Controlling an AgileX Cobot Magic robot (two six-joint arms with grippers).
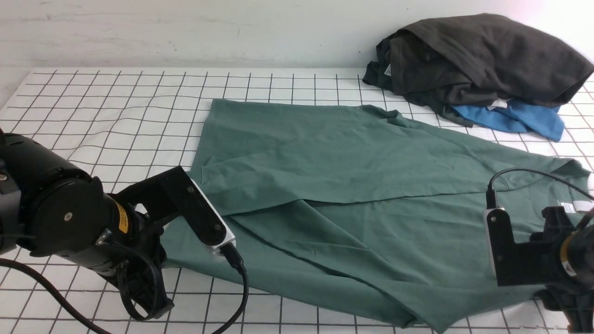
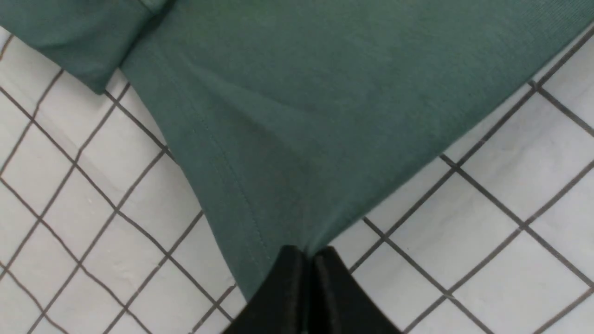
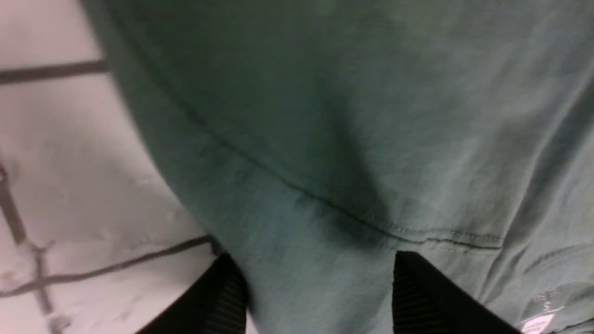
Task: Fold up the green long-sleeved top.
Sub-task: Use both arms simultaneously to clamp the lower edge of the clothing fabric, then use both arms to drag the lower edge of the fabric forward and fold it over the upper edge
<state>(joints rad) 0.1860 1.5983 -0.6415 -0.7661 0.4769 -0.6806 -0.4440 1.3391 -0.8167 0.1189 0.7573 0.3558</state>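
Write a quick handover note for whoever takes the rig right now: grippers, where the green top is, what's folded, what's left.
Left gripper: shut on the green top at its near-left edge, raised above the table.
Right gripper: open, jaws spread over fabric near the neck label, holding nothing.
Top: spread across the table, neck toward the robot's right. Dark garment and blue garment are piled far right.
Done: one flap folded diagonally across the body.
Left: the remaining folds.

White grid-lined table point(image 1: 116, 106), plain white wall point(image 1: 185, 32) behind
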